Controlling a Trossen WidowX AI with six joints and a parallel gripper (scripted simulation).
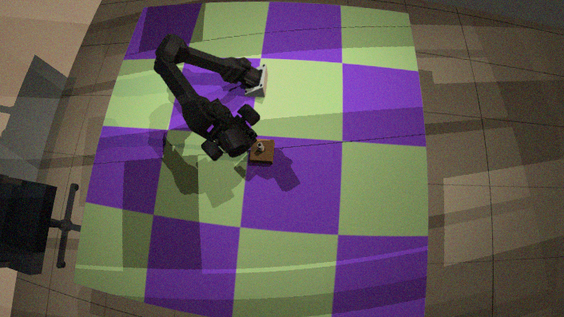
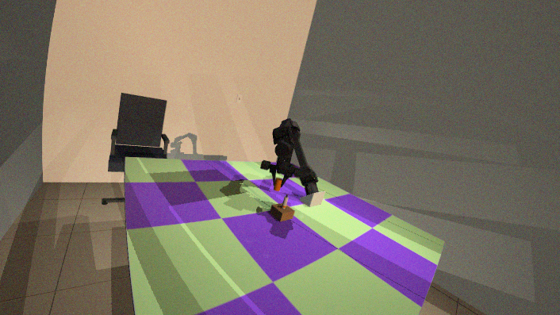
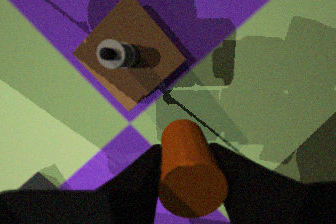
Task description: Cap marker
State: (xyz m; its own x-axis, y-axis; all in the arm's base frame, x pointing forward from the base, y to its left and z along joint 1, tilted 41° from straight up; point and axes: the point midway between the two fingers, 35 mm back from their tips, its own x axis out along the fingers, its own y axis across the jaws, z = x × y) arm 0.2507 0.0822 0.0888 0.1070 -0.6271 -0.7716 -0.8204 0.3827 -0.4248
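My gripper (image 2: 278,186) (image 3: 184,150) is shut on the orange cap (image 2: 278,184) (image 3: 186,150) and holds it in the air, above the table and higher than the marker. In the top view the arm hides the cap. The marker (image 1: 260,147) (image 2: 285,201) (image 3: 112,53), pale with a dark tip, stands upright and uncapped in the brown holder block (image 1: 266,157) (image 2: 281,213) (image 3: 132,97). In the wrist view the block is ahead of the cap, up and to the left. The cap is beside the marker, not over it.
The arm's pale base plate (image 1: 262,82) (image 2: 316,198) stands on the purple and green checkered table (image 1: 291,255) (image 2: 297,253), near the holder block. A dark office chair (image 1: 25,225) (image 2: 140,121) stands beyond the table's edge.
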